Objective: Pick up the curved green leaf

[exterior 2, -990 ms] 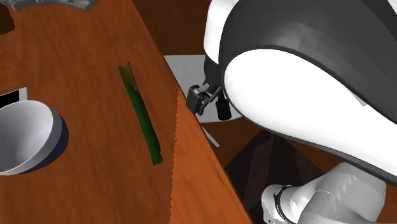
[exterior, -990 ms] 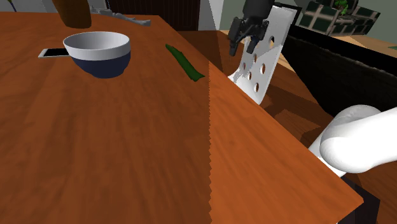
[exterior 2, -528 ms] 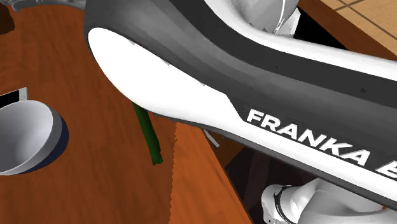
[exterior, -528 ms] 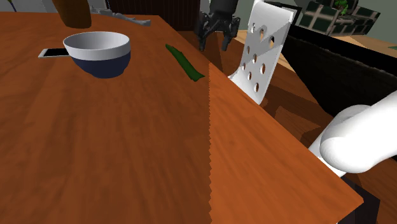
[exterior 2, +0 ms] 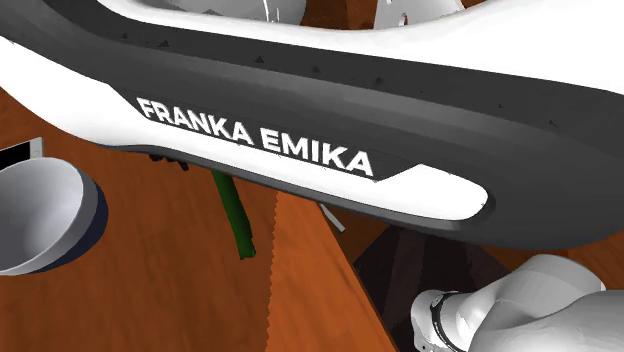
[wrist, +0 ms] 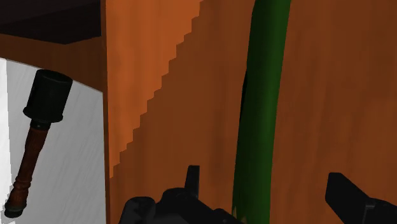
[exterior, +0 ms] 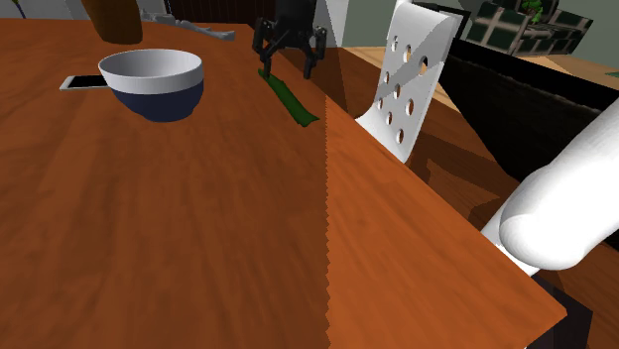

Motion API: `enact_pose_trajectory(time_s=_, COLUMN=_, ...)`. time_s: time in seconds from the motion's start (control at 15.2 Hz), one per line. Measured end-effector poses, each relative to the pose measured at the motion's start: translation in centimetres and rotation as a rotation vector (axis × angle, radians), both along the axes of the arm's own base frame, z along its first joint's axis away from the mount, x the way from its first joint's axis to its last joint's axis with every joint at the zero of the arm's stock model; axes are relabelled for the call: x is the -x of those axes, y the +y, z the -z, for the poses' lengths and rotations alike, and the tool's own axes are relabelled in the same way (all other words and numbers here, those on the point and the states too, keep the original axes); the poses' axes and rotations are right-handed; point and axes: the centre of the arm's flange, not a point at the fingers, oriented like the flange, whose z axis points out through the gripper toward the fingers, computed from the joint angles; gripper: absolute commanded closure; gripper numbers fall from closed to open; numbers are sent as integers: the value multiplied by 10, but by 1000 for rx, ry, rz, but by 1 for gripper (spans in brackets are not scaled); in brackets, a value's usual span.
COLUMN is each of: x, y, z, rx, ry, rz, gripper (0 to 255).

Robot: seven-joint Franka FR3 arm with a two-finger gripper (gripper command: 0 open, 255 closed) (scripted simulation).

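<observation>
1 claw [exterior: 289, 59] hung wide open over the far end of the curved green leaf [exterior: 290, 97], which lay flat on the wooden surface [exterior: 179, 228]. Its long axis ran between the 2 fingers [wrist: 347, 191], untouched.

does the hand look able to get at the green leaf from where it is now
Probably yes. The open hand hovers over one end of the leaf, which lies on the table between its fingers; nothing rests on it, and the bowl stands apart.
</observation>
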Motion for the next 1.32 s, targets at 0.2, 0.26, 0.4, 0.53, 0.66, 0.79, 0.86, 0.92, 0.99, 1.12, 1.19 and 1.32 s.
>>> enact_pose_trajectory(time_s=0.2, x=-3, y=2, z=13, rx=-2, ry=2, rz=8, gripper=0)
enact_pose_trajectory(time_s=0.26, x=-3, y=2, z=17, rx=-2, ry=3, rz=8, gripper=0)
enact_pose_trajectory(time_s=0.4, x=-5, y=4, z=28, rx=-2, ry=3, rz=9, gripper=0)
enact_pose_trajectory(time_s=0.53, x=-6, y=4, z=35, rx=-2, ry=3, rz=9, gripper=0)
enact_pose_trajectory(time_s=0.66, x=-6, y=4, z=36, rx=-2, ry=2, rz=9, gripper=255)
enact_pose_trajectory(time_s=0.79, x=-6, y=4, z=36, rx=-3, ry=2, rz=9, gripper=255)
enact_pose_trajectory(time_s=0.86, x=-5, y=4, z=36, rx=-3, ry=2, rz=9, gripper=255)
enact_pose_trajectory(time_s=0.92, x=-5, y=4, z=36, rx=-3, ry=1, rz=9, gripper=255)
enact_pose_trajectory(time_s=0.99, x=-5, y=4, z=36, rx=-3, ry=1, rz=9, gripper=255)
enact_pose_trajectory(time_s=1.12, x=-6, y=4, z=36, rx=-3, ry=2, rz=9, gripper=255)
enact_pose_trajectory(time_s=1.19, x=-6, y=4, z=36, rx=-3, ry=2, rz=9, gripper=255)
enact_pose_trajectory(time_s=1.32, x=-5, y=4, z=34, rx=-3, ry=2, rz=9, gripper=255)
